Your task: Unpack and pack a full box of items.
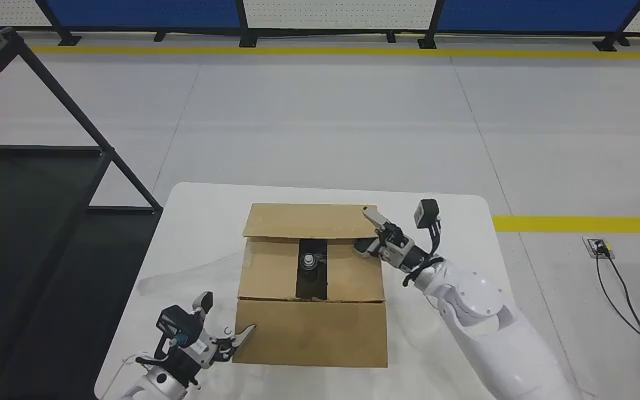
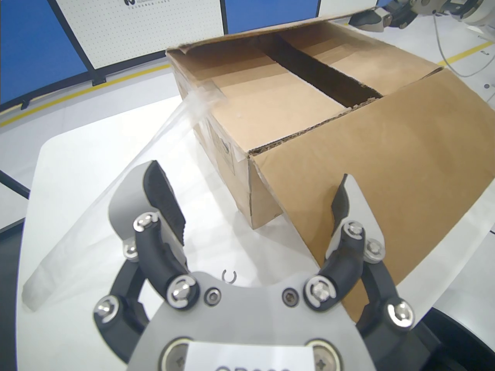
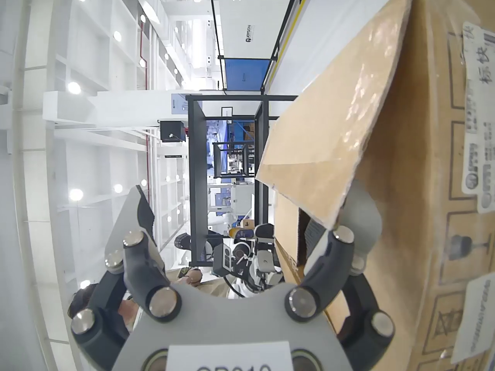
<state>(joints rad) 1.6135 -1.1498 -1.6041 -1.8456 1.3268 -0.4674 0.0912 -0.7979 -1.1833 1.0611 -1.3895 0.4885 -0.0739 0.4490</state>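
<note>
Quick status from the remote chair. The box (image 1: 312,300) sits on the white tabletop (image 1: 200,230) between my two pincers, straight ahead of the left pincer (image 2: 249,177) and hard up against the right pincer (image 3: 247,194).

The left pincer is spread wide and holding nothing. The near flap (image 2: 386,164) is folded out and down towards it, and one fingertip is right beside that flap's edge (touching or not, I can't tell). The right pincer is also spread wide and clamped on nothing, but one finger (image 3: 361,210) is tucked under the corner of the far flap (image 3: 328,125), which stands tilted up off the box.

It's plain brown corrugated cardboard: matte, a bit rough, with fluted edges showing where it's cut. My guess is the pads will bite fine on it. Flaps like these should be light and stiff, and they'll want to hinge along their creases. So I'd pinch a flap at its free edge near a corner and swing it, not yank it.

The two inner flaps (image 2: 270,106) lie nearly flat, with a dark slot between them. Some round-topped item (image 1: 310,263) peeks through there, but I can't make out what it is. If the box really is full, I'd treat it as heavy and never lift it by a flap.

A clear tape strip (image 2: 85,229) trails off the box corner towards the left pincer. It looks slick, floppy and probably sticky, so I'd steer clear of it.
</note>
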